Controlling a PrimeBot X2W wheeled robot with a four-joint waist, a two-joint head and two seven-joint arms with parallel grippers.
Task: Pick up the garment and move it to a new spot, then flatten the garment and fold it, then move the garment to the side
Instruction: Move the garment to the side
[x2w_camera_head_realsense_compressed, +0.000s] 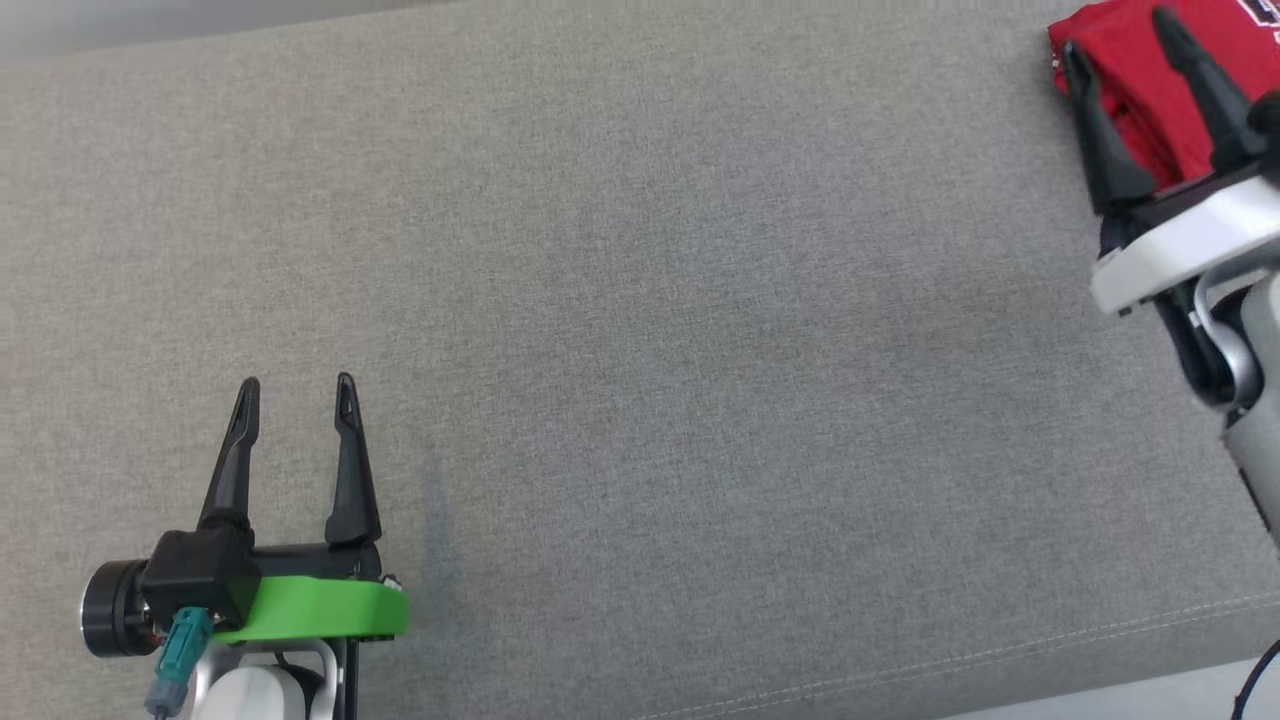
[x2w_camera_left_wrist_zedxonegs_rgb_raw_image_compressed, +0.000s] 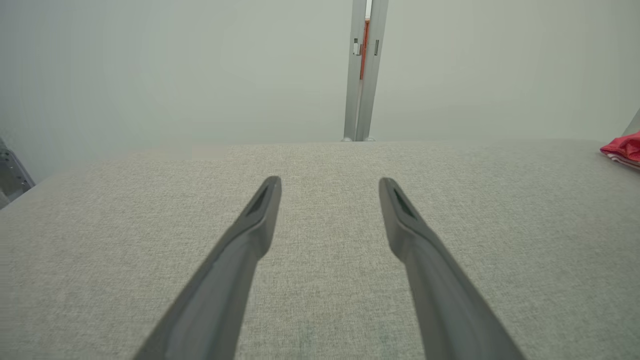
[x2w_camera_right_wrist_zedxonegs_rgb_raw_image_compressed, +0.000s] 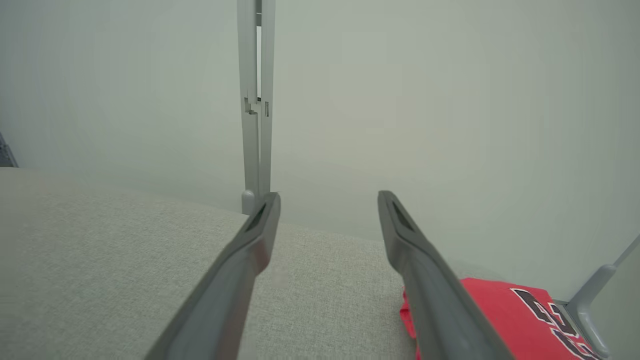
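Observation:
The garment (x2w_camera_head_realsense_compressed: 1150, 80) is red with dark lettering and lies folded at the far right corner of the grey fabric surface (x2w_camera_head_realsense_compressed: 640, 330). Its edge shows at the right of the left wrist view as the garment (x2w_camera_left_wrist_zedxonegs_rgb_raw_image_compressed: 622, 148), and low right in the right wrist view as the garment (x2w_camera_right_wrist_zedxonegs_rgb_raw_image_compressed: 505, 315). My right gripper (x2w_camera_head_realsense_compressed: 1120, 35) hangs open above the garment's left part, nothing between its fingers (x2w_camera_right_wrist_zedxonegs_rgb_raw_image_compressed: 260, 235). At the lower left my left gripper (x2w_camera_head_realsense_compressed: 297, 387) stands open over bare fabric, fingers (x2w_camera_left_wrist_zedxonegs_rgb_raw_image_compressed: 260, 210) apart and empty.
A pale wall with a grey vertical post (x2w_camera_left_wrist_zedxonegs_rgb_raw_image_compressed: 362, 70) runs behind the surface's far edge. The front seam of the surface (x2w_camera_head_realsense_compressed: 1000, 655) crosses the lower right. A grey frame bar (x2w_camera_right_wrist_zedxonegs_rgb_raw_image_compressed: 595, 285) stands right of the garment.

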